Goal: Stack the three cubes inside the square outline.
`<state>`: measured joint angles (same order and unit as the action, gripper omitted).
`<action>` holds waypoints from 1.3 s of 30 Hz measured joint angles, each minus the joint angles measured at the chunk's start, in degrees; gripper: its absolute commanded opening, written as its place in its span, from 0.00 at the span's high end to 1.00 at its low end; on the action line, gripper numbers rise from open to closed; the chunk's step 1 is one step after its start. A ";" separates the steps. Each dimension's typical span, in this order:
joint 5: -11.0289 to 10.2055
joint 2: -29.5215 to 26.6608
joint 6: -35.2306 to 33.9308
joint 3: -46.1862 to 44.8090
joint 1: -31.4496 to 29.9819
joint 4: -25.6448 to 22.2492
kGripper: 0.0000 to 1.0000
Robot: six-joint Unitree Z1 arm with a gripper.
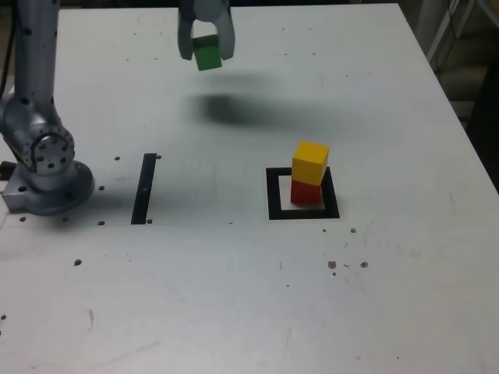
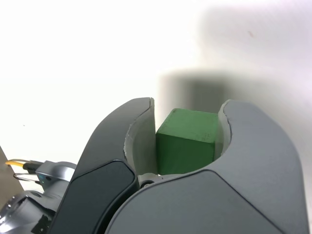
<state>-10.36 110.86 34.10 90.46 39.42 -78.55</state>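
We see a pale bench (image 1: 234, 296) carrying the square outline (image 1: 303, 214) and a thin black strip (image 1: 144, 188). The red cube (image 1: 306, 192) sits inside the outline; the arm's base (image 1: 47, 187) stands beside the strip.

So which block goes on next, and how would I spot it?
Look at the far edge of the white table, above the dark shadow. The grey pincer hangs there in the air, shut on the green cube. It is the only cube off the table; the yellow cube sits on the red cube in the black square.

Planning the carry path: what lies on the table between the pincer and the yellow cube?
Only bare table with the pincer's shadow lies before the yellow cube, per the exterior view.
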 measured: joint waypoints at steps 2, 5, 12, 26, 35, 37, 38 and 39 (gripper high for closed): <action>0.00 -0.01 -1.00 0.38 -2.10 -1.13 0.71; -0.01 -0.23 -2.46 1.44 -5.38 -2.68 0.71; -0.10 -1.62 -6.38 3.16 -12.75 -6.93 0.71; 0.28 -1.20 -12.82 9.81 -27.09 -13.32 0.71; 0.92 1.09 -17.08 13.42 -33.70 -14.02 0.71; 0.64 1.54 -17.79 14.05 -34.85 -14.17 0.71; 0.56 1.81 -18.10 14.39 -35.57 -14.20 0.71; 0.50 2.06 -18.37 14.77 -36.29 -14.20 0.71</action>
<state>-9.85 112.92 15.73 105.23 3.13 -92.75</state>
